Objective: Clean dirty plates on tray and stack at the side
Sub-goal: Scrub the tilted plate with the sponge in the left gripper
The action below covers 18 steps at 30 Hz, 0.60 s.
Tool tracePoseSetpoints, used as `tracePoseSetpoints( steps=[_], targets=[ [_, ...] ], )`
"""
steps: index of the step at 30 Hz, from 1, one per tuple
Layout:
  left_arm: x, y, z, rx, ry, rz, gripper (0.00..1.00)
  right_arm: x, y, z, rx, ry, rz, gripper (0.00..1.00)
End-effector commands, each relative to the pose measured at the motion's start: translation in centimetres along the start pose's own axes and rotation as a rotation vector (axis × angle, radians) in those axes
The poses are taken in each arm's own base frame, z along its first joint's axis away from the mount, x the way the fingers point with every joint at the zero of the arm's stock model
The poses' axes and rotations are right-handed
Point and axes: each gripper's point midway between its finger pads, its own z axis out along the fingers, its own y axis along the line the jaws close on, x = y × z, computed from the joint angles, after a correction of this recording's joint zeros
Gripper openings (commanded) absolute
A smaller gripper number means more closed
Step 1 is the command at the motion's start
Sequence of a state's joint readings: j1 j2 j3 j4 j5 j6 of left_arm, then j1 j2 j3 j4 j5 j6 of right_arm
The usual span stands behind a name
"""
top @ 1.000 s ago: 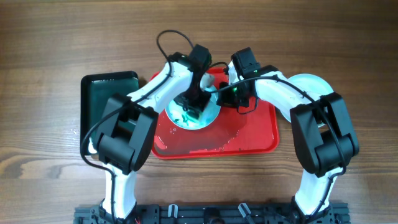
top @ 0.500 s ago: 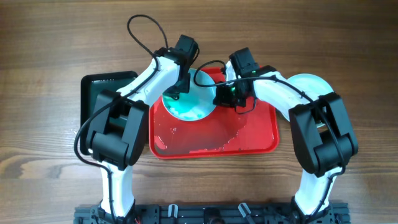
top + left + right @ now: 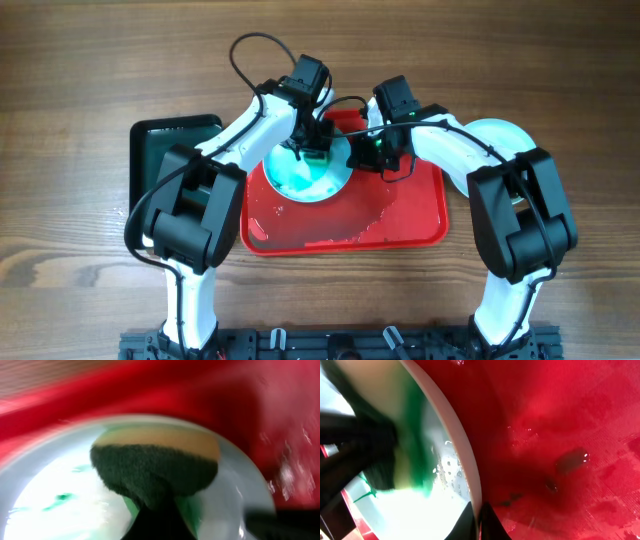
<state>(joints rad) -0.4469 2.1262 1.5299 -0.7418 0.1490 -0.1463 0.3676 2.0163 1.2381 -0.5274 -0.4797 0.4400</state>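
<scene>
**Operator:** Overhead view?
**Arm:** The round pale mint-blue plate [image 3: 300, 182] lies in the far-left corner of the glossy red rectangular plastic tray [image 3: 410, 225]. The tray's near half is bare and wet.
**Operator:** Left wrist view?
**Arm:** My left claw [image 3: 312, 150] pinches a green-and-yellow sponge [image 3: 155, 467] against the plate.
**Operator:** Right wrist view?
**Arm:** My right claw [image 3: 479, 520] is clamped on the plate's rim.

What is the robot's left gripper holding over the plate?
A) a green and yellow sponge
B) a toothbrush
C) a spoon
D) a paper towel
A: the left gripper is shut on a sponge, with a dark green scrub side and a yellow layer, over the plate.
</scene>
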Motion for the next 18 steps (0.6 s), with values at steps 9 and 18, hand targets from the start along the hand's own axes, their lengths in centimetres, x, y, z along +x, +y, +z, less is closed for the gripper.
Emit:
tracePoseSetpoints(
  steps=[9, 18],
  targets=[
    [7.5, 6.7, -1.1, -0.454, 0.082, -1.232, 0.04, 0.7, -0.4, 0.8, 0.012, 0.031, -0.015, 0.04],
    [8.7, 3.6, -0.8, -0.377, 0.246, -0.511, 0.04, 0.7, -0.3, 0.8, 0.011, 0.031, -0.015, 0.04]
  ],
)
